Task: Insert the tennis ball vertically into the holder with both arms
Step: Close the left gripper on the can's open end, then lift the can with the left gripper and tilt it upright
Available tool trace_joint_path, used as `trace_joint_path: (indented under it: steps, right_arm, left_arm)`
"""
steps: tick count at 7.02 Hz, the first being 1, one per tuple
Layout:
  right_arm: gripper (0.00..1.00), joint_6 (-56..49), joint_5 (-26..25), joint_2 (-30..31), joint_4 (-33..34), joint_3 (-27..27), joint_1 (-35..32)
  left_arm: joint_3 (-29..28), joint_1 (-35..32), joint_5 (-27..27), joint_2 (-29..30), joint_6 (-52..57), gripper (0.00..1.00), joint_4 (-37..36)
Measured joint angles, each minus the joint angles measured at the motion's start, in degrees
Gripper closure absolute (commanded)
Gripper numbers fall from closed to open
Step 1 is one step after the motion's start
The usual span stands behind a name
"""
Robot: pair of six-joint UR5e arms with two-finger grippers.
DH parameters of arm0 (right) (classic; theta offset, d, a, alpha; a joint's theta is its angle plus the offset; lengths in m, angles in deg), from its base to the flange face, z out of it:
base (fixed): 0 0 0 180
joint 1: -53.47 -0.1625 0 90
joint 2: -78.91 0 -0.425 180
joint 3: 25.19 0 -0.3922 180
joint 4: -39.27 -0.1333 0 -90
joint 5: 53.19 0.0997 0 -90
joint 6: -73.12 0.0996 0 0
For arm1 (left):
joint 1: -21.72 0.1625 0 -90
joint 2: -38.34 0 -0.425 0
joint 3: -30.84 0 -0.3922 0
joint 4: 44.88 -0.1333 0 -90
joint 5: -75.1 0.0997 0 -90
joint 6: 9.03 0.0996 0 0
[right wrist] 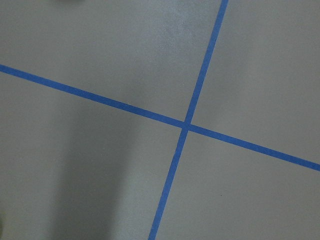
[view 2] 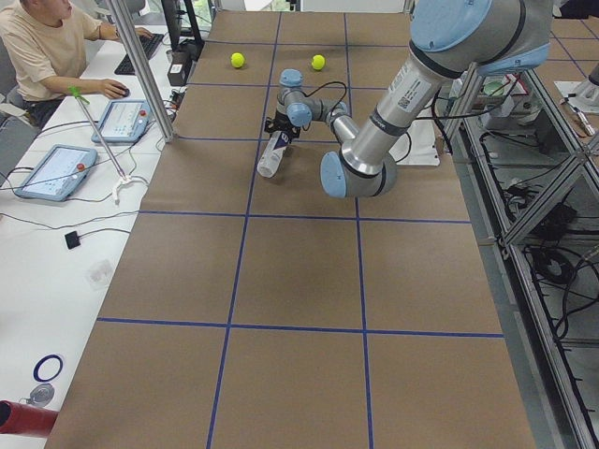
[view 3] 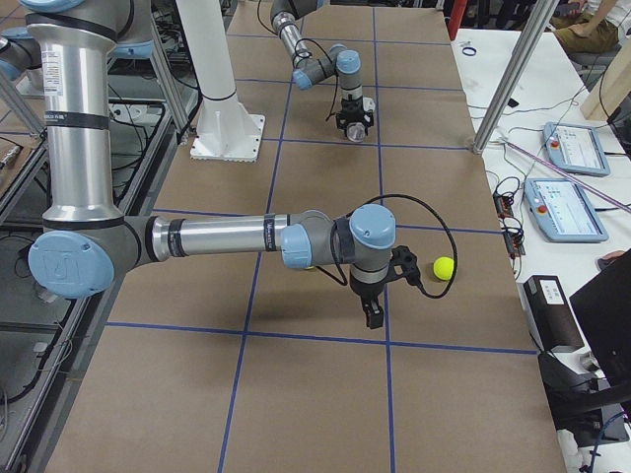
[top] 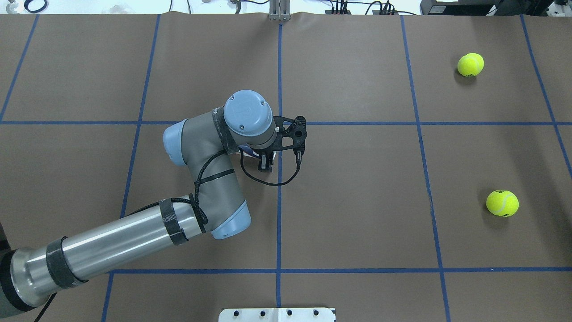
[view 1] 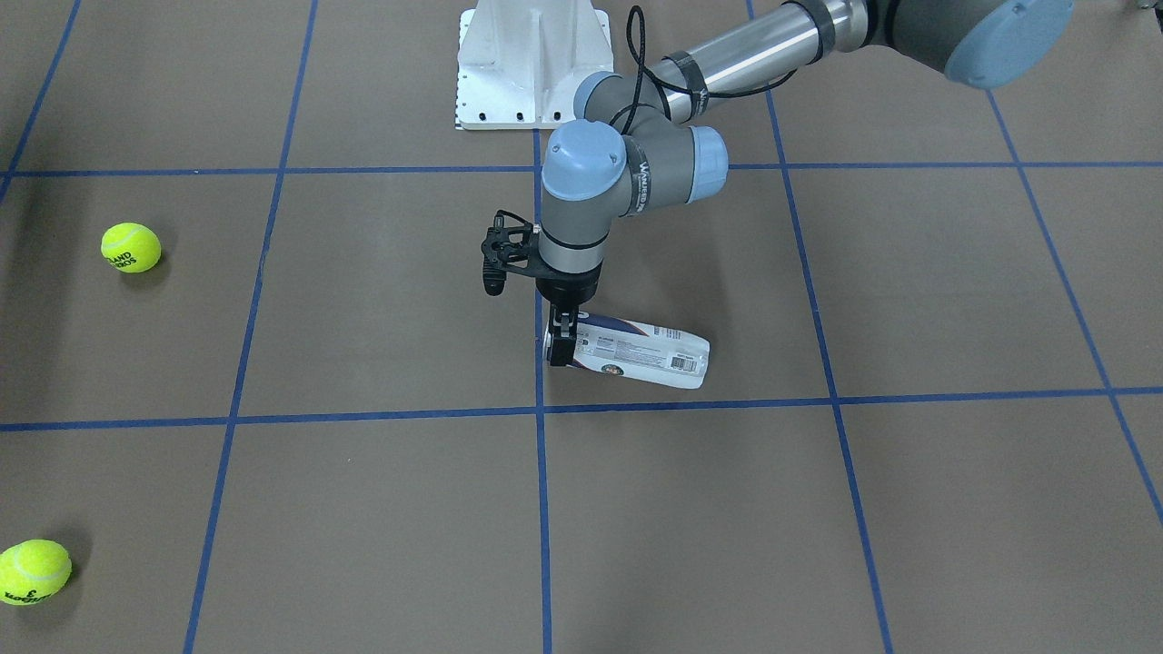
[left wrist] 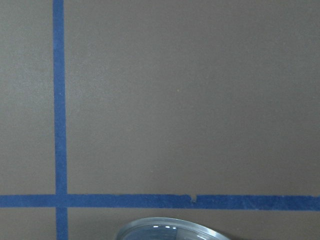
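Note:
The holder [view 1: 650,354] lies on its side on the brown table near the centre line, its labelled body pointing away from my left gripper [view 1: 561,343]. That gripper comes straight down and is closing on the holder's mouth end. From overhead my left wrist hides most of the holder [top: 250,153]; the fingers [top: 267,164] show below the wrist. The metal rim [left wrist: 175,229] shows at the bottom edge of the left wrist view. Two yellow tennis balls [top: 470,64] [top: 502,203] rest far off on my right side. My right gripper [view 3: 374,313] hangs above the table near one ball [view 3: 444,266]; whether it is open or shut I cannot tell.
The white pedestal base [view 1: 531,64] stands at the robot's side of the table. Blue tape lines [right wrist: 186,125] cross the brown surface. A person [view 2: 42,47] sits at a side desk with tablets [view 2: 54,171] beyond a metal post [view 2: 140,65].

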Motion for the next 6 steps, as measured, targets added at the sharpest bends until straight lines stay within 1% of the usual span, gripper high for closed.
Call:
trace_joint_path:
  steps: [2,4,5,6]
  right_arm:
    - [0.0,0.0,0.07,0.0,0.0,-0.05,-0.03]
    - [0.0,0.0,0.08,0.0,0.0,-0.06,-0.02]
    - [0.0,0.0,0.08,0.0,0.0,-0.07,-0.01]
    - [0.0,0.0,0.08,0.0,0.0,-0.07,0.0]
  left_arm:
    - [1.14,-0.41,0.16,0.48,-0.1,0.27,1.16]
    - [4.45,-1.62,0.14,0.71,-2.07,0.27,5.09]
    - [6.02,-2.24,0.09,0.67,-6.5,0.28,9.03]
    - [6.74,-2.57,0.09,0.56,-12.65,0.31,14.83]
